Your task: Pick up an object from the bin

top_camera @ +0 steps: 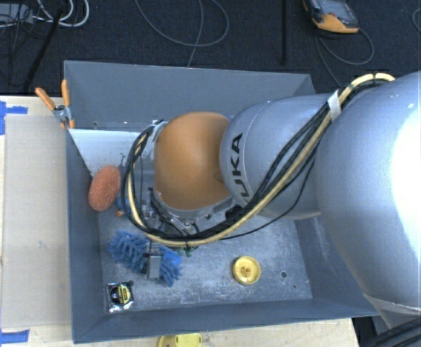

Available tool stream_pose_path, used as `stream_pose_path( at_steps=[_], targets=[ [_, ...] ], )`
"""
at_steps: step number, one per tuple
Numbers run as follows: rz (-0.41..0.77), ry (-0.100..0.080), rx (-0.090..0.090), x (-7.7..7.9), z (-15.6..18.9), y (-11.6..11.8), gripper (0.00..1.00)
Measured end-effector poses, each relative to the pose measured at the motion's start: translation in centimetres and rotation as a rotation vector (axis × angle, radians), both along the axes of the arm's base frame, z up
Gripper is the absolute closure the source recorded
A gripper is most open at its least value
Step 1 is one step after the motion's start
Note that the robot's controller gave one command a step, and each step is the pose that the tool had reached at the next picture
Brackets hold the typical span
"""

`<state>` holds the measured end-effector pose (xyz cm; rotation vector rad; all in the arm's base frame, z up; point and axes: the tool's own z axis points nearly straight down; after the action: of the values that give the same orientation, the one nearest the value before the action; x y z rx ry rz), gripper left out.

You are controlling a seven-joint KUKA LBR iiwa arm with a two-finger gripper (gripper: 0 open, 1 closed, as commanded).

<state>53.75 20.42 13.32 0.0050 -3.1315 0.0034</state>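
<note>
Grey metal bin (196, 85) with four loose things. Low on its left floor lies one blue bristly thing (129, 249), its spiky tufts spread either side of the jaws, which stand down in its middle; their opening cannot be told. Up-left leans one rust-orange oval lump (104, 188), below lies one black-and-yellow tape measure (120, 295), and rightward one yellow disc (246, 270).
</note>
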Motion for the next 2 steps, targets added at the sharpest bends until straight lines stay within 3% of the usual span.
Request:
stream_pose_path(
  at_steps=[1, 2],
  targets=[
    [-0.004, -0.007, 0.002, 0.2, 0.5, -0.1, 0.00],
    [0.032, -0.007, 0.002, -0.8, -6.1, -0.8, 1.00]
  ],
)
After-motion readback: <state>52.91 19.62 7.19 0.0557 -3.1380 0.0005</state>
